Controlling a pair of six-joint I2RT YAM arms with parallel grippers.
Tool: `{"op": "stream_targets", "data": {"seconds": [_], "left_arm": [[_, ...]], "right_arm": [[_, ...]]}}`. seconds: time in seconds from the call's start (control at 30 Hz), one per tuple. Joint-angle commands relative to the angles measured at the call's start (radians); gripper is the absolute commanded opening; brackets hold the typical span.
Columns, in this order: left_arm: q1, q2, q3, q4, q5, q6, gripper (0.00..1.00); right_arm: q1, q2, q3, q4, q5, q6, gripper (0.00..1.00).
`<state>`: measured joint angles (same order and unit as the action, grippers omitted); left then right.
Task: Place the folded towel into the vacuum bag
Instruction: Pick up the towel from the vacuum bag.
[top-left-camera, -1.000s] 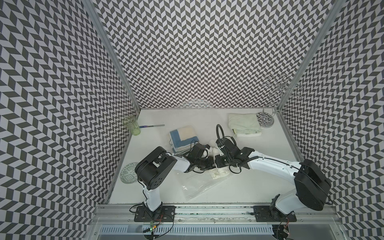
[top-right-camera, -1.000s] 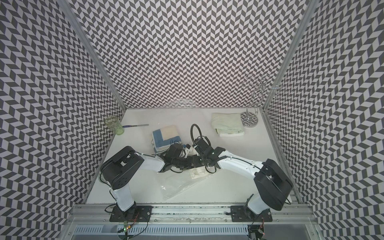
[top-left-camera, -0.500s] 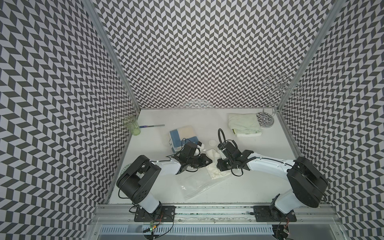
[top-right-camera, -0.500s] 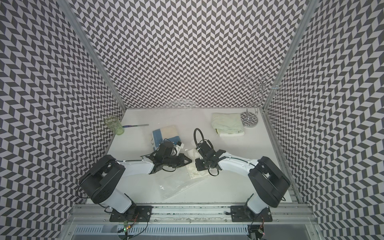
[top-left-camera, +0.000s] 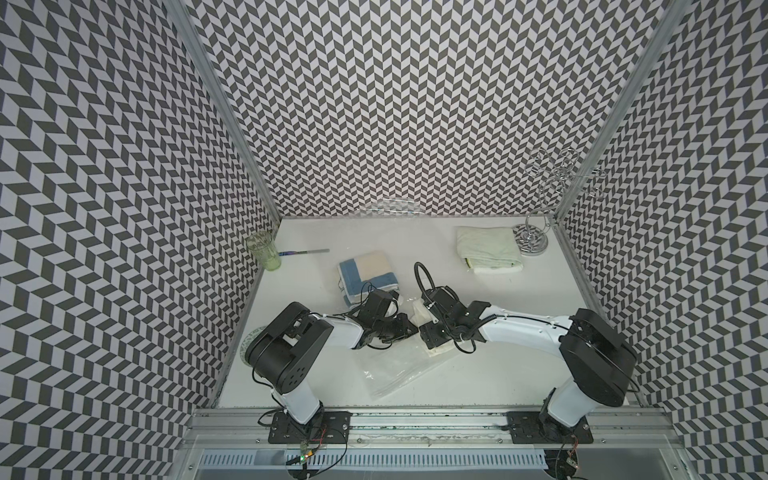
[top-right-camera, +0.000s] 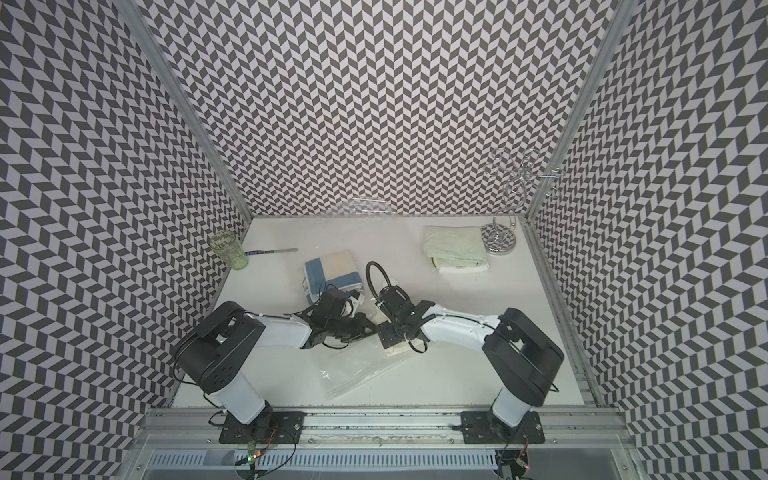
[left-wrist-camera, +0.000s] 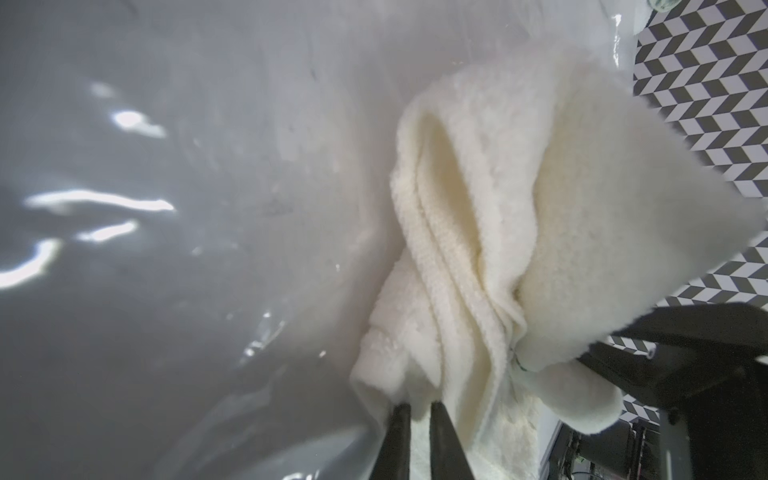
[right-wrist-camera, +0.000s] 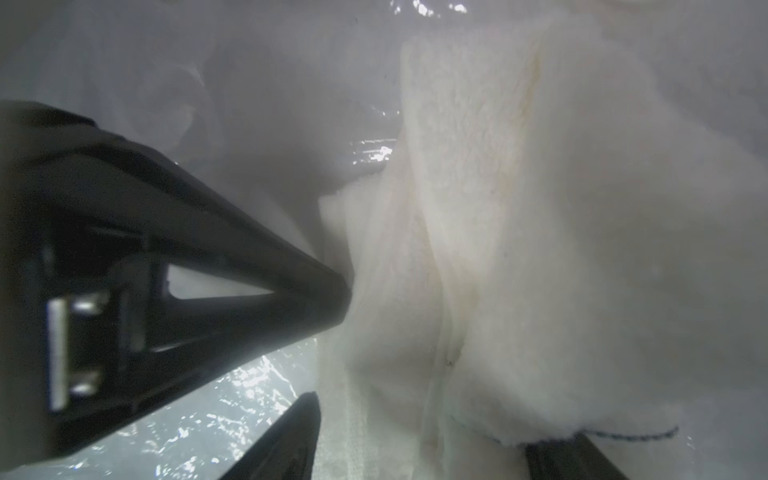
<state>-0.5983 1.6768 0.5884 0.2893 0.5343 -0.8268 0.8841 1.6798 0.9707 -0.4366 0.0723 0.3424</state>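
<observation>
Opened up the right hand (right-wrist-camera: 424, 424) over the last second; was clamped tight, now spread wide with the folded towel (right-wrist-camera: 540, 249) loose between its fingers (right-wrist-camera: 291, 436), so let go rather than gripped; swung the left arm's big shoulder joint (top-left-camera: 291, 345) outward and partway back as well. Keeps the left hand (left-wrist-camera: 419, 409) nearly closed, pinching what looks like the lip of the vacuum bag (top-left-camera: 395, 370); can't swear to it through the glare. Leaves the cream towel bunched right at the bag's mouth, between the two hands, with the bag lying mostly flat on the desk (top-left-camera: 498, 374); looks only partly under the clear film, other end poking out toward the blue-and-cream towel (top-left-camera: 365, 270). Reads like a release after a shove; probably means one more push deeper, or a regrip, before calling it packed; could drag the towel back out if pulled away carelessly. Hunted for brands, labels, any writing; nothing legible on bag, towels or arms.
</observation>
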Motion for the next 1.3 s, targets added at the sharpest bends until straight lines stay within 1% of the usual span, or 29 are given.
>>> {"op": "stream_targets", "data": {"seconds": [0.0, 0.17, 0.37, 0.43, 0.53, 0.6, 0.67, 0.7, 0.77, 0.9, 1.03, 1.13, 1.23, 1.27], "left_arm": [[0.012, -0.039, -0.01, -0.017, -0.017, 0.025, 0.14], [0.021, -0.041, 0.004, -0.032, -0.022, 0.039, 0.14], [0.049, -0.014, 0.006, -0.03, -0.025, 0.049, 0.13], [0.057, -0.022, 0.003, -0.027, -0.02, 0.044, 0.13], [0.066, -0.05, 0.009, -0.041, -0.013, 0.041, 0.13], [0.067, -0.072, 0.017, -0.066, -0.015, 0.047, 0.13], [0.07, -0.092, 0.014, -0.085, -0.023, 0.051, 0.14], [0.074, -0.104, 0.01, -0.093, -0.03, 0.053, 0.14], [0.082, -0.122, 0.003, -0.118, -0.049, 0.062, 0.14], [0.096, -0.126, 0.005, -0.153, -0.079, 0.092, 0.17], [0.107, -0.076, 0.02, -0.173, -0.085, 0.119, 0.18], [0.098, -0.087, 0.053, -0.215, -0.096, 0.132, 0.2], [0.047, -0.145, 0.148, -0.364, -0.152, 0.202, 0.27], [0.021, -0.168, 0.185, -0.419, -0.175, 0.231, 0.32]], "right_arm": [[0.014, 0.107, -0.005, -0.069, 0.113, -0.017, 0.78], [0.055, 0.199, 0.014, -0.114, 0.208, -0.016, 0.76], [0.072, 0.249, 0.013, -0.122, 0.225, -0.009, 0.66], [0.072, 0.265, 0.026, -0.14, 0.225, -0.01, 0.6], [0.07, 0.294, 0.048, -0.168, 0.228, -0.009, 0.48], [0.07, 0.308, 0.064, -0.184, 0.236, 0.0, 0.35], [0.069, 0.304, 0.066, -0.187, 0.258, 0.014, 0.25], [0.066, 0.293, 0.067, -0.187, 0.266, 0.021, 0.22], [0.056, 0.247, 0.069, -0.188, 0.282, 0.036, 0.17], [-0.006, 0.07, 0.107, -0.199, 0.277, 0.05, 0.08], [-0.091, -0.101, 0.167, -0.233, 0.255, 0.048, 0.03], [-0.168, -0.196, 0.193, -0.277, 0.219, 0.035, 0.01], [-0.262, -0.295, 0.17, -0.3, 0.16, 0.035, 0.01], [-0.3, -0.333, 0.149, -0.3, 0.133, 0.039, 0.01]]}}
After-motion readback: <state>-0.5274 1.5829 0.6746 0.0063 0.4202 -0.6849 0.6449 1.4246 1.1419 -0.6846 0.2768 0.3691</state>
